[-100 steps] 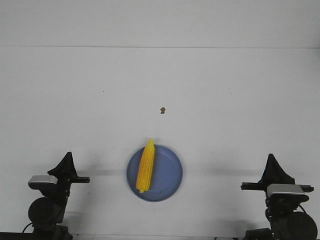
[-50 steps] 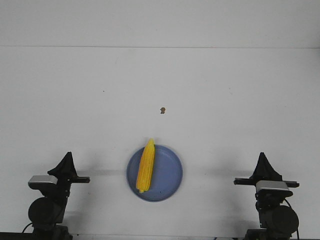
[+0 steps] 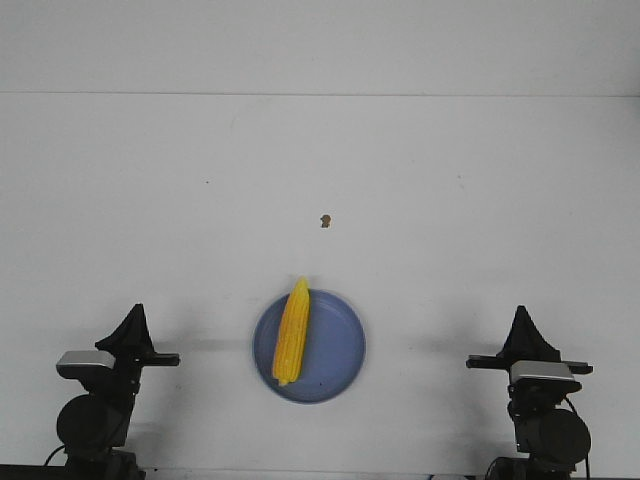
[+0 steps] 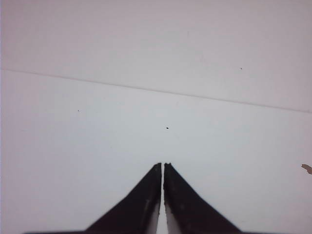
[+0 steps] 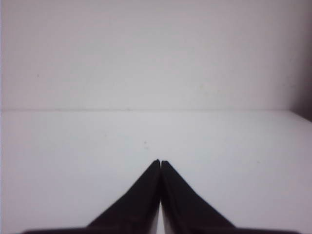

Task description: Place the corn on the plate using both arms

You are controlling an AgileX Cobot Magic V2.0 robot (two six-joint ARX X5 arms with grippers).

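The yellow corn [image 3: 293,331] lies on the left part of the round blue plate [image 3: 335,352] near the table's front edge, its pointed tip sticking out over the far rim. My left gripper [image 3: 135,310] is shut and empty at the front left, well apart from the plate; it also shows in the left wrist view [image 4: 162,165]. My right gripper [image 3: 522,312] is shut and empty at the front right; it also shows in the right wrist view [image 5: 160,161]. Neither wrist view shows the corn or the plate.
A small brown speck [image 3: 325,221] lies on the white table beyond the plate; it also shows at the edge of the left wrist view [image 4: 306,168]. The table's far edge meets a white wall.
My right arm has shifted left, toward the plate's side, and settled. The left arm, the corn and the plate have not moved.
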